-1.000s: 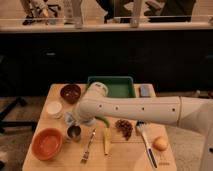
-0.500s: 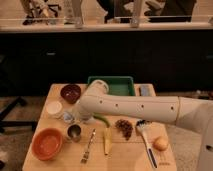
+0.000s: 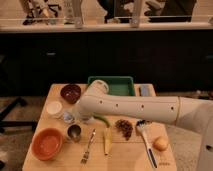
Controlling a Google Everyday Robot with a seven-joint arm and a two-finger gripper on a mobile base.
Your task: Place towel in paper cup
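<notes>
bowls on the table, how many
2: an orange bowl at the near left corner, and a dark red bowl at the far left. The arm crosses the table and its gripper sits near the cups, so something may be hidden behind it.

Arm [image 3: 135,107] and hidden gripper almost unmoved.

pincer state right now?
Pincer: behind the arm's end, well above the table near the paper cup; holding anything cannot be told.
</notes>
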